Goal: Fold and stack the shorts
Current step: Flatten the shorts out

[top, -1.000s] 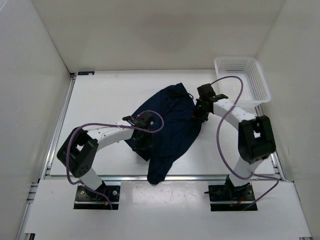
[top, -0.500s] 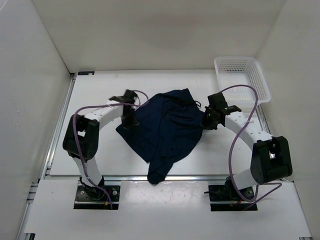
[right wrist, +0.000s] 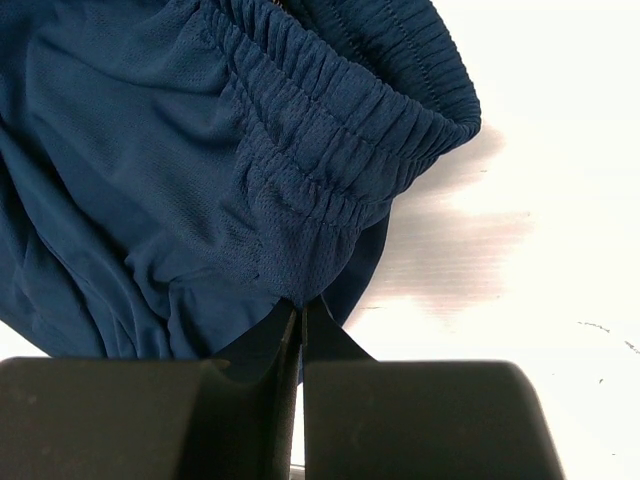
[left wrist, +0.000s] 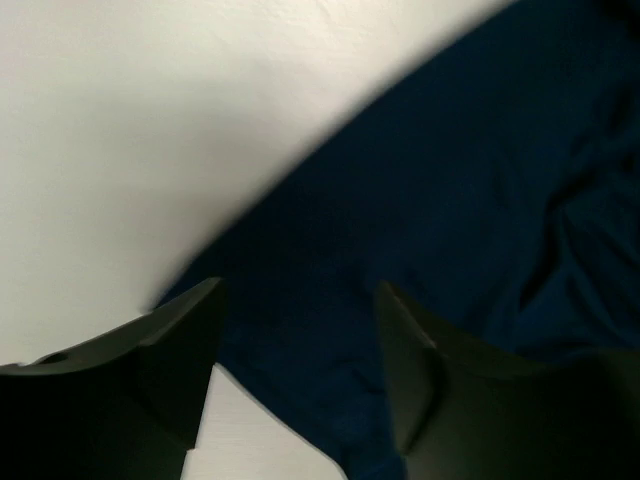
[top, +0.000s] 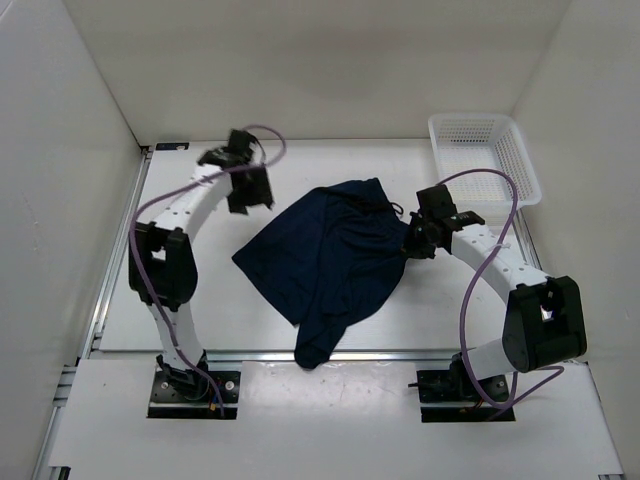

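Observation:
The dark navy shorts (top: 330, 260) lie spread and rumpled in the middle of the table, one leg hanging over the near edge. My right gripper (top: 412, 243) is shut on the shorts' right edge; in the right wrist view the closed tips (right wrist: 300, 305) pinch the fabric just below the gathered waistband (right wrist: 340, 110). My left gripper (top: 250, 192) is open and empty, raised at the back left, apart from the shorts. In the left wrist view its fingers (left wrist: 190, 340) frame the shorts' left edge (left wrist: 440, 230) below.
A white mesh basket (top: 484, 158) stands at the back right corner. White walls enclose the table on the left, back and right. A metal rail (top: 330, 354) runs along the near table edge.
My left gripper let go of the shorts' left side and swung up and back to the far left. The shorts now lie flatter. My right gripper kept its hold and barely moved.

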`<state>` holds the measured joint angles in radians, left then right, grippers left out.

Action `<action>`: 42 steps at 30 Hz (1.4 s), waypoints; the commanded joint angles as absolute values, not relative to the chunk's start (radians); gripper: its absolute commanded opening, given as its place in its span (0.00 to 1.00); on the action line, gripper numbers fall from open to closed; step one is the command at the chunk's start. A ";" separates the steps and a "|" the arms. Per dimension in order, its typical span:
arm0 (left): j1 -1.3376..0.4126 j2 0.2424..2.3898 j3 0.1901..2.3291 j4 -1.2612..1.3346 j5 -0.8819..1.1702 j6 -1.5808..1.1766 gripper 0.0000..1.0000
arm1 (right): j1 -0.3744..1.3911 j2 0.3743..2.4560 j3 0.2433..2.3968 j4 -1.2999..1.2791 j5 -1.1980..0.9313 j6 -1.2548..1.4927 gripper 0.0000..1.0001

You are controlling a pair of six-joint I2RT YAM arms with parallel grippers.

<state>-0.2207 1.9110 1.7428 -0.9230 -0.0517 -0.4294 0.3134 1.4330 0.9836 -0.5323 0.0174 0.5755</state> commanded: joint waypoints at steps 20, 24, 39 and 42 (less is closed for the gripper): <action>-0.620 1.793 1.098 -0.761 0.023 -0.584 0.57 | 0.311 1.428 1.022 -0.543 -0.026 0.554 0.00; -0.490 1.793 1.112 -0.761 0.023 -0.552 0.10 | 0.311 1.410 1.012 -0.552 -0.026 0.554 0.00; -0.064 2.260 2.307 -1.276 0.031 -0.417 0.78 | 0.311 1.405 0.994 -0.541 -0.035 0.563 0.00; -0.168 2.038 2.064 -1.194 -0.043 -0.417 1.00 | 0.321 1.405 1.003 -0.541 -0.035 0.563 0.00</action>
